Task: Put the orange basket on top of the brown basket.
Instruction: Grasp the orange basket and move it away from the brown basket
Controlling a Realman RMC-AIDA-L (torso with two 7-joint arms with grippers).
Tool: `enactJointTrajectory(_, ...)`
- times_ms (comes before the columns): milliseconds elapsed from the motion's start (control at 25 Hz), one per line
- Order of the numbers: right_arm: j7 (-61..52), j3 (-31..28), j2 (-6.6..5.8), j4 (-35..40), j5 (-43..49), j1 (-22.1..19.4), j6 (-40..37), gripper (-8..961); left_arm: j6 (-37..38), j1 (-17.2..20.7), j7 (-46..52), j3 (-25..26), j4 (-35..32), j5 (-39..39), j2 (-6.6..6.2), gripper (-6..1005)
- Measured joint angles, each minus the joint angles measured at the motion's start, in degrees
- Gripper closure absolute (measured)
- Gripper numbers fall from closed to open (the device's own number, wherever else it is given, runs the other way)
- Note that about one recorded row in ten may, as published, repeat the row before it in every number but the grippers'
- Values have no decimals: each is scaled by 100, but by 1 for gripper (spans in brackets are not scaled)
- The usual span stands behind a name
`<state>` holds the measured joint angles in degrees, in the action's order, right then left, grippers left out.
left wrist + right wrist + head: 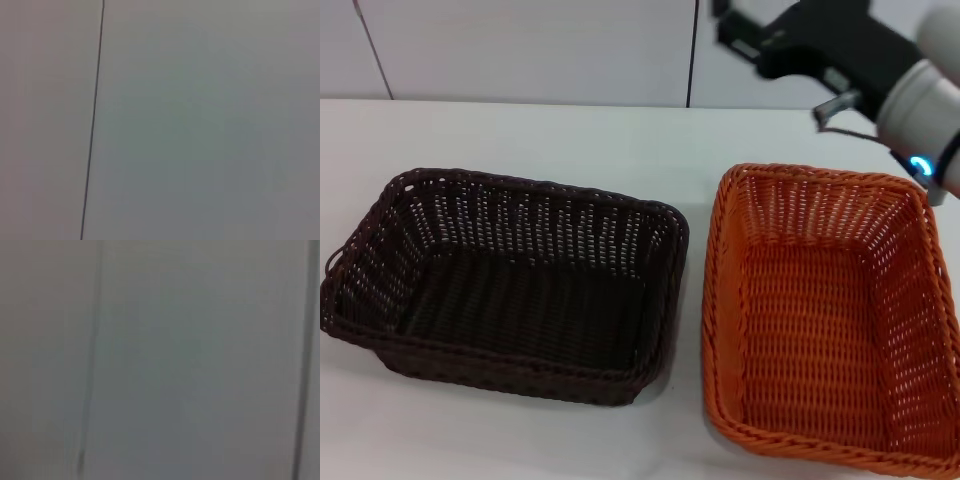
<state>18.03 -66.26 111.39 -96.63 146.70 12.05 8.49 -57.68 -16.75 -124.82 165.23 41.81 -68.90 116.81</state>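
while orange basket (825,310) sits beside brown basket (510,283), r gripper (745,35) jaws: can't tell.

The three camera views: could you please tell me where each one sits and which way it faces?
Head view: from the robot's head, down onto the brown basket and the orange basket side by side on the white table; the right arm shows above the orange basket.
Left wrist view: faces a plain pale panel with one dark seam; no body shows.
Right wrist view: likewise.
Shared: both wrist views show only seamed pale surface.
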Motion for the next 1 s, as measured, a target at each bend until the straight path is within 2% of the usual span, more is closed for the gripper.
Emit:
enactJointTrajectory(40, 0, 0, 0, 0, 0, 0, 0, 209, 0, 0, 0, 0, 0, 0, 0, 466)
enactJointTrajectory(80, 124, -50, 1, -131, -5, 36, 342, 209, -1, -3, 1, 0, -3, 33, -3, 466)
enactJointTrajectory(120, 376, -183, 47, -400, -30, 86, 1023, 209, -1, -3, 1, 0, -3, 33, -3, 466)
enactJointTrajectory(160, 376, -183, 47, -400, -30, 86, 1023, 209, -1, -3, 1, 0, -3, 33, -3, 466)
enactJointTrajectory(280, 788, -452, 222, -826, -53, 148, 2049, 209, -8, -4, 2, 0, -6, 126, -13, 466)
enactJointTrajectory(320, 1048, -611, 344, -1060, -55, 184, 2630, 209, -11, -7, 2, 1, -6, 134, -17, 466)
enactJointTrajectory(360, 1048, -611, 344, -1060, -55, 184, 2630, 209, -11, -7, 2, 1, -6, 134, -17, 466)
enactJointTrajectory(400, 1334, -816, 497, -1293, -56, 266, 3317, 209, -12, -12, 2, 0, 0, 136, -18, 466)
enactJointTrajectory(440, 1334, -816, 497, -1293, -56, 266, 3317, 209, -12, -12, 2, 0, 0, 136, -18, 466)
enactJointTrajectory(520, 1659, -1053, 682, -1518, -65, 484, 4321, 210, -18, -35, 2, 0, 19, 142, -18, 466)
enactJointTrajectory(680, 1758, -1096, 701, -1556, -184, 773, 4884, 210, -13, -55, 2, 0, 9, 167, -27, 466)
enactJointTrajectory(720, 1803, -1110, 663, -1442, -476, 1033, 5261, 210, -9, -55, 2, 0, 1, 185, -32, 467)
enactJointTrajectory(840, 1876, -1156, 624, -1291, -812, 1260, 5572, 210, -5, -54, 2, 0, -5, 196, -38, 467)
enactJointTrajectory(920, 1937, -1298, 579, -1118, -1364, 1645, 6235, 209, 11, -29, 9, 1, -7, 239, -40, 467)
enactJointTrajectory(960, 1937, -1298, 579, -1118, -1364, 1645, 6235, 209, 16, -19, 9, 2, -7, 257, -42, 467)
enactJointTrajectory(1000, 1990, -1426, 565, -1084, -1655, 1822, 6656, 209, 16, -19, 9, 2, -7, 257, -42, 467)
